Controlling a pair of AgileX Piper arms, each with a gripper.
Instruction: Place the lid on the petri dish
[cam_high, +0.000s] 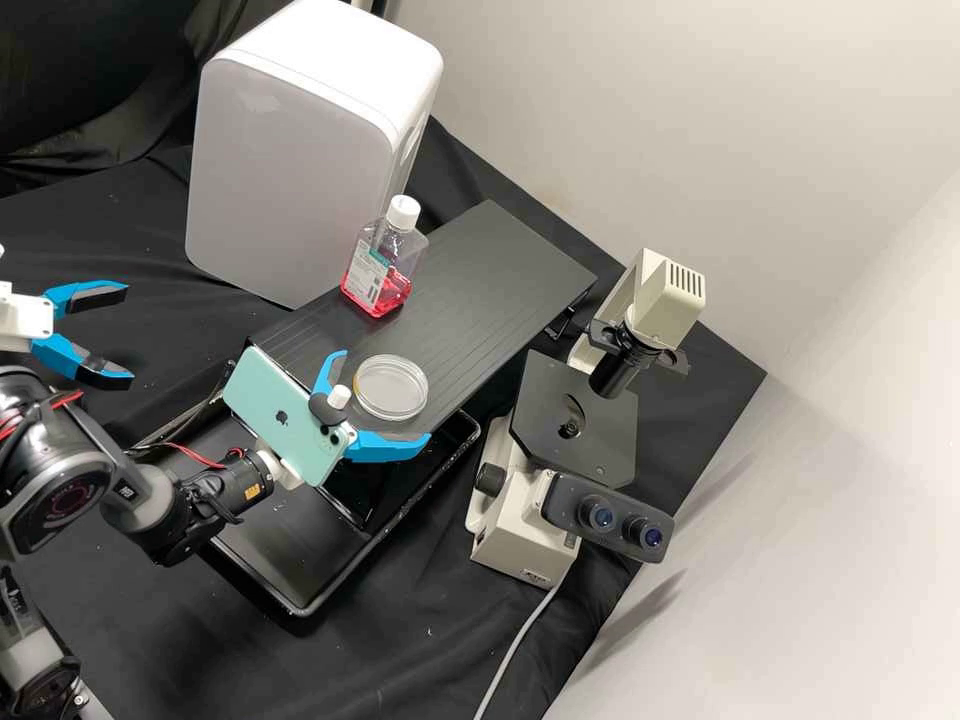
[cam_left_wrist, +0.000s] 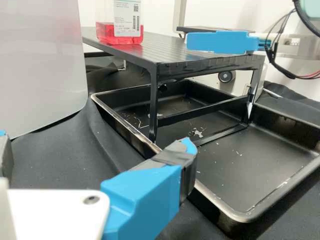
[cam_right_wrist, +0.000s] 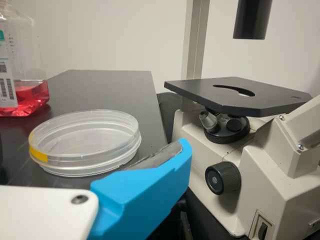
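A clear petri dish (cam_high: 392, 387) lies on the near end of the black raised platform (cam_high: 480, 270). In the right wrist view the dish (cam_right_wrist: 85, 140) has a yellow mark on its side, and a clear lid appears to rest on it. My right gripper (cam_high: 386, 396) is open, one blue finger on each side of the dish and neither pressing on it; one finger (cam_right_wrist: 150, 185) lies just beside the rim. My left gripper (cam_high: 125, 335) is open and holds nothing. It hangs at the far left, well away from the platform, with one finger (cam_left_wrist: 150, 185) over the black cloth.
A flask of red liquid (cam_high: 385, 262) stands on the platform's far left part, with a white box-shaped device (cam_high: 310, 140) behind it. The platform stands in a black tray (cam_high: 300, 560). A microscope (cam_high: 580, 440) is close on the right. A mint-green phone (cam_high: 285, 415) sits on the right wrist.
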